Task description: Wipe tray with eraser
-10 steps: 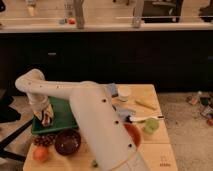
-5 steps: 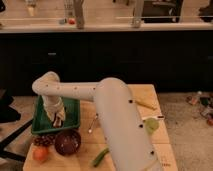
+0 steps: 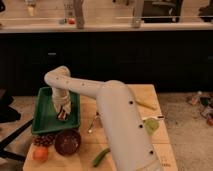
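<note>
The green rectangular plastic tray [image 3: 44, 116] sits at the left of the light wooden table [image 3: 147, 94]. Down in it there's a small dark block [image 3: 62, 116], by my read the eraser, held between the gripper's fingertips. The white arm reaches in from above, presumably to press it flat for wiping. The gripper is clamped on it. Just in front of the tray sit a dark brown round bowl [image 3: 67, 142] and an orange round fruit [image 3: 40, 153]. Against half a second ago, the gripper has slid a touch right and farther back across the tray. A stroke underway, I'd say.
</note>
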Motion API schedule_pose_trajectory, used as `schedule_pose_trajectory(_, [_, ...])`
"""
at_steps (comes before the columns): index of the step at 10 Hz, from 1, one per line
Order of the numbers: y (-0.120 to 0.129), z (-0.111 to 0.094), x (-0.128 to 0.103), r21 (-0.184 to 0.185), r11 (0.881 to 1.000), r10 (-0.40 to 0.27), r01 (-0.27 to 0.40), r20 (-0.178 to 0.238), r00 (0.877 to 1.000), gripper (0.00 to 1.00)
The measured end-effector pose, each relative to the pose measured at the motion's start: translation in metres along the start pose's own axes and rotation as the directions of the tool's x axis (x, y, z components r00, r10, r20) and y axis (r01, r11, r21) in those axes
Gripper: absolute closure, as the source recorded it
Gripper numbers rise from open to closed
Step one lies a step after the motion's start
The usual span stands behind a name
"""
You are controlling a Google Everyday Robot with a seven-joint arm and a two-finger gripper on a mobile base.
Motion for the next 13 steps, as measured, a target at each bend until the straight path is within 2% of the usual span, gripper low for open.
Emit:
schedule_pose_trajectory(2, [-0.02, 0.001, 0.001, -0.001, 0.999, -0.037, 0.037, -0.001, 0.999, 1.0])
schedule_pose_trajectory(3, [-0.041, 0.001, -0.001, -0.006, 0.997, -0.076, 0.076, -0.002, 0.997, 1.0])
schedule_pose_trajectory(5, [-0.08, 0.007, -0.013, -0.018, 0.987, -0.16, 0.16, 0.007, 0.987, 1.0])
schedule_pose_trajectory(7, [-0.108, 0.015, -0.032, -0.034, 0.973, -0.228, 0.229, 0.023, 0.973, 1.0])
schedule_pose_trajectory(9, [-0.11, 0.021, -0.045, -0.054, 0.965, -0.254, 0.255, 0.033, 0.967, 1.0])
schedule_pose_trajectory(10, [-0.106, 0.022, -0.053, -0.055, 0.966, -0.253, 0.254, 0.034, 0.967, 1.0])
schedule_pose_trajectory(12, [-0.084, 0.021, -0.061, -0.06, 0.971, -0.232, 0.233, 0.033, 0.972, 1.0])
schedule_pose_trajectory(13, [-0.062, 0.019, -0.065, -0.061, 0.975, -0.21, 0.212, 0.029, 0.977, 1.0])
